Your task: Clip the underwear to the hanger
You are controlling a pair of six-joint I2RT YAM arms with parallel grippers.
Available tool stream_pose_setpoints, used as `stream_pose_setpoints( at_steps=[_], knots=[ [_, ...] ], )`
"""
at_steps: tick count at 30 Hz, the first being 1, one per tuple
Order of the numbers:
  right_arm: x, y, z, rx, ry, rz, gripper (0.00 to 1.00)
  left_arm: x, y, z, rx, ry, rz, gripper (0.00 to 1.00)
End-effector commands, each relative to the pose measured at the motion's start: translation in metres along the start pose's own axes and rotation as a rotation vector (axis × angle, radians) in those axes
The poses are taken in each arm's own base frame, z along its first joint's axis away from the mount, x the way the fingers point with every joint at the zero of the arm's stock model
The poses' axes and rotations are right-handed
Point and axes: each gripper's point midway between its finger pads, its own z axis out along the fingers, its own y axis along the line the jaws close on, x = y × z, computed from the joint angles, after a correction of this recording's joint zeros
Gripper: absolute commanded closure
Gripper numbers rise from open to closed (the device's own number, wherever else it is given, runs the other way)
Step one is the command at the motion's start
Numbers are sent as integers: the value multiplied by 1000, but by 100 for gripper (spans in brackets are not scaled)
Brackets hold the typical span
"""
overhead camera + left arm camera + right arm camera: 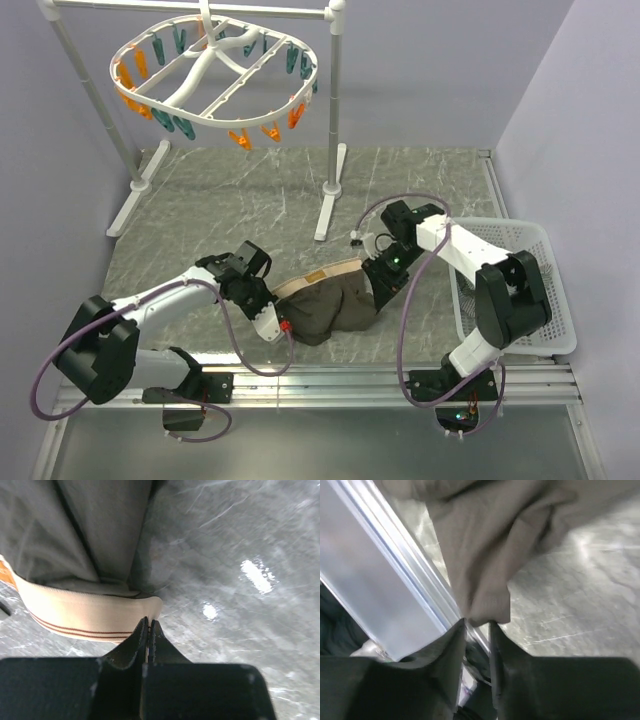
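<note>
While the top camera looks down, you have the underwear point(330, 305) crumpled on the table point(250, 190) near its near edge. Your left gripper point(280, 325) is at its left end and your right gripper point(377, 298) at its right. The hanger point(188, 88) hangs far left, well apart.

In your left wrist view the fingers point(130, 647) are pressed together, tips touching the tan waistband point(85, 612); you cannot tell whether cloth is pinched.

In your right wrist view the fingers point(445, 650) stand slightly apart, a cloth fold at their tips.

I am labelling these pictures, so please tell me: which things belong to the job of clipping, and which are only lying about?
For the job:
- underwear
- hanger with its pegs

Only lying about:
- basket
- pole stand
</note>
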Motion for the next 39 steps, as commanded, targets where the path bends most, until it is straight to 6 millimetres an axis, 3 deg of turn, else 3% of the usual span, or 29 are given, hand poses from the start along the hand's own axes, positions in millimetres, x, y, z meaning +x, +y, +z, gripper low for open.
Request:
stream_pose_setpoints(
  at_steps=[1,5,10,13,19,21,22,24,25,26,27,31,36,37,38,39],
  knots=[
    [-58,-17,-24,58,-231,79,62,-3,19,-2,-46,-24,73,99],
    [-108,-52,-47,96,-422,265,54,-1,23,-3,-50,-19,69,99],
    [-138,-69,-50,110,-503,382,46,-2,23,0,-60,-29,68,100],
    [-141,-73,-34,113,-461,395,45,-1,25,1,-62,-33,48,100],
    [-129,-99,5,163,-365,465,45,1,26,2,-63,-37,27,100],
    [-127,-106,9,185,-348,476,46,1,28,1,-71,-38,23,100],
    [-128,-108,10,188,-349,476,48,1,27,1,-70,-39,19,99],
    [-127,-106,12,176,-343,473,61,2,27,-1,-67,-42,1,100],
    [-126,-105,11,167,-335,466,72,3,27,-2,-65,-44,-5,100],
    [-126,-102,9,160,-337,458,90,4,28,-5,-67,-45,-10,100],
    [-123,-104,5,169,-340,459,97,6,23,-8,-51,-49,-28,99],
    [-111,-117,-16,221,-392,456,100,18,31,-22,-89,-57,-85,99],
    [-102,-121,-26,238,-424,460,100,26,40,-33,-158,-73,-131,97],
    [-106,-118,-31,238,-454,448,100,26,44,-35,-180,-73,-132,91],
    [-104,-116,-29,229,-459,452,100,25,46,-37,-197,-78,-152,76],
    [-105,-114,-30,224,-468,451,100,25,47,-40,-216,-92,-225,72]
  ],
)
